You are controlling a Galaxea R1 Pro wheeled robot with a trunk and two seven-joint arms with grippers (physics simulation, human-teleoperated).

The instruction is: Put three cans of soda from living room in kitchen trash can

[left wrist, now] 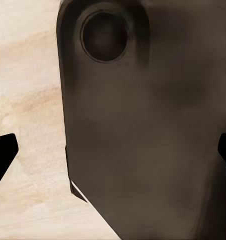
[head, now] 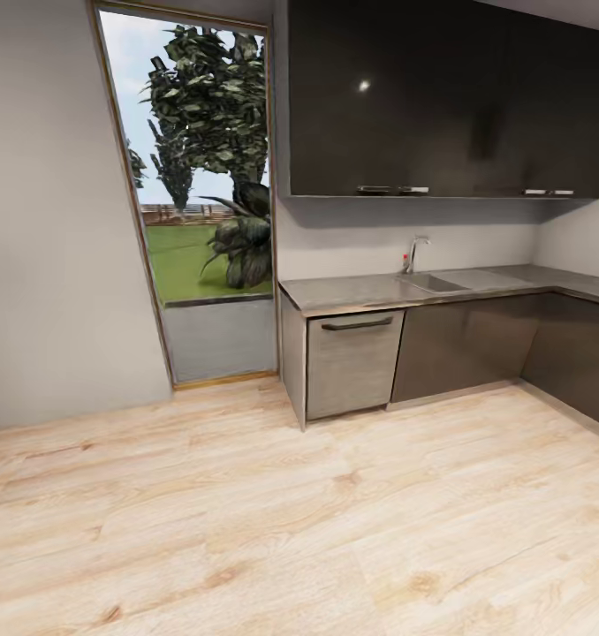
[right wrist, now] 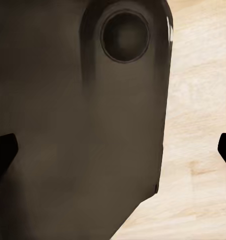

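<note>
I am in the kitchen, facing glossy dark cabinets [head: 441, 97] and a grey worktop [head: 352, 293] with a sink [head: 434, 283] and chrome tap [head: 413, 254]. The cans of soda and the tash can are out of view. In the left wrist view my left gripper [left wrist: 113, 155] is open, its black fingertips [left wrist: 3, 160] far apart at the picture's edges. My right gripper [right wrist: 113, 152] is open in the same way, with nothing held. Behind each gripper sits a dark panel of my own body [left wrist: 143, 125] with a round hole, over light wood floor [right wrist: 203, 125].
A tall window [head: 202, 177] stands left of the cabinets, with a plain wall [head: 52, 221] beside it. Base cabinets [head: 463, 344] and a grey appliance door [head: 352, 362] run along the back and turn at the right corner. Light wood floor [head: 291, 512] spreads in front.
</note>
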